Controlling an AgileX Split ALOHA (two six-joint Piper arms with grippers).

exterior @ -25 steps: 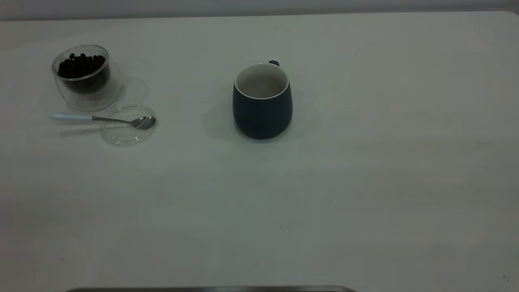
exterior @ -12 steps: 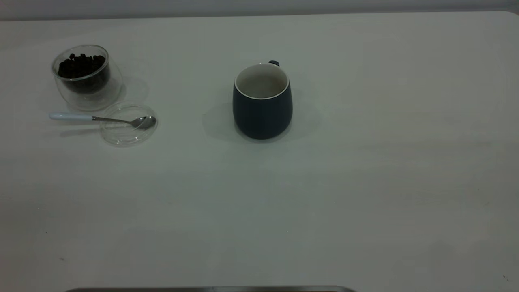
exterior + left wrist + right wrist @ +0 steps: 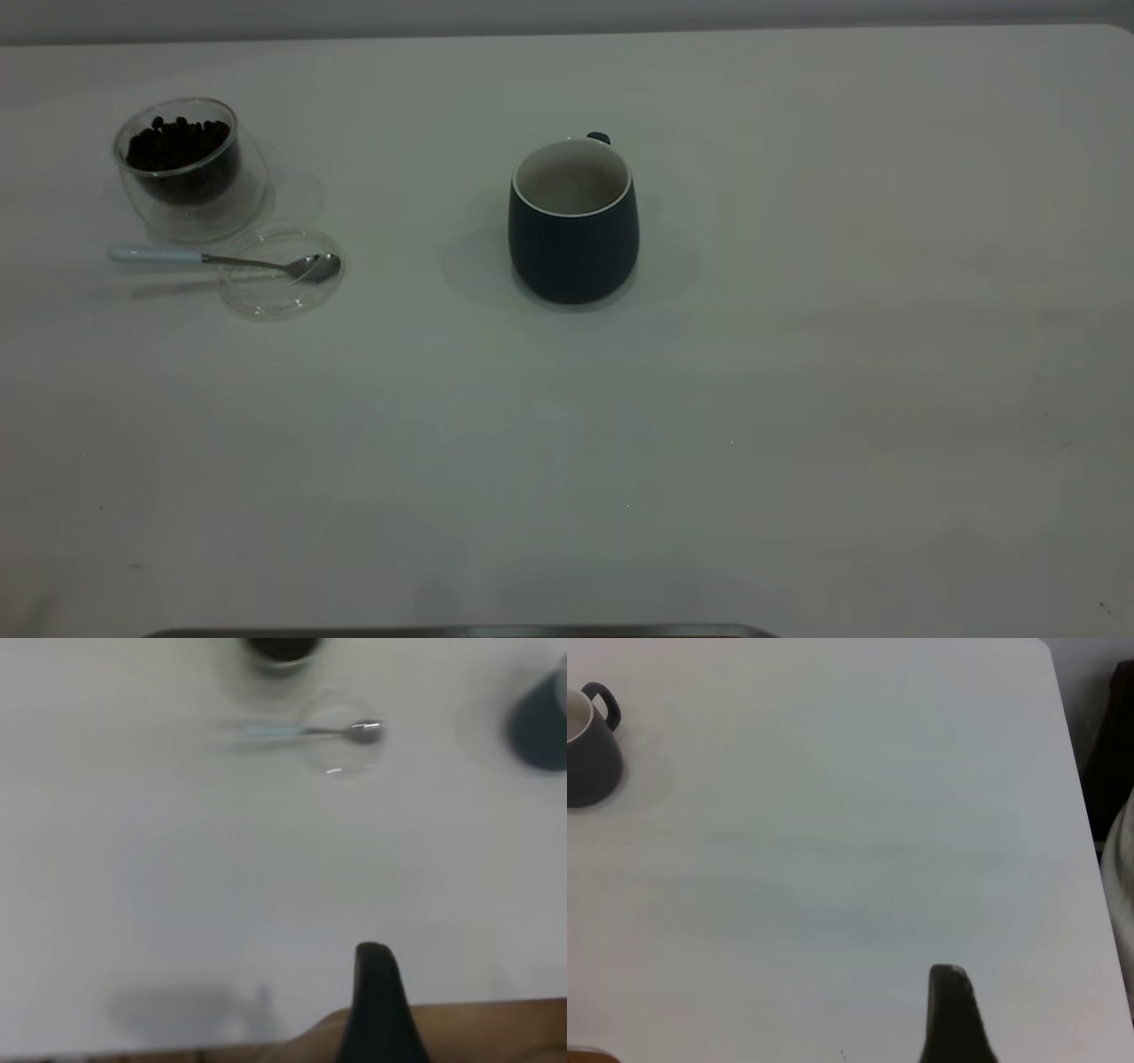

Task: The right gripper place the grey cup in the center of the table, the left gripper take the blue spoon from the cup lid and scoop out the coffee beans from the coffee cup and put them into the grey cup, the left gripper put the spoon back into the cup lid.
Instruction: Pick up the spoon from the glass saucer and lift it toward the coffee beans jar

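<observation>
No brand, label or writing can be read on anything in view. The tabletop [image 3: 797, 399] is a plain, smooth off-white slab with a rounded far right corner. The grey cup [image 3: 573, 229] stands upright near the middle of the tabletop, somewhat toward the far edge: a rounded, matte dark blue-grey mug with a white inside, a thin white rim and a small loop handle turned to the far side. Well apart from it, near the far left corner, stands the coffee cup [image 3: 190, 168], a small rounded double-walled cup of clear glass with no handle, holding a heap of dark coffee beans [image 3: 177, 143]. Just beside it, on the near side, lies the cup lid [image 3: 281, 271], a flat clear round disc with a raised rim. The blue spoon [image 3: 226, 260] rests across it, its shiny metal bowl on the lid and its pale blue handle reaching over the rim toward the left edge. Neither arm shows in the exterior view. In the left wrist view one dark glossy tapered tip of the left gripper [image 3: 379, 1005] shows above the near edge of the tabletop, and whether its jaws are parted cannot be told. The right wrist view shows one like tip of the right gripper [image 3: 952, 1014] over the bare right side of the tabletop, its jaws likewise impossible to judge.
</observation>
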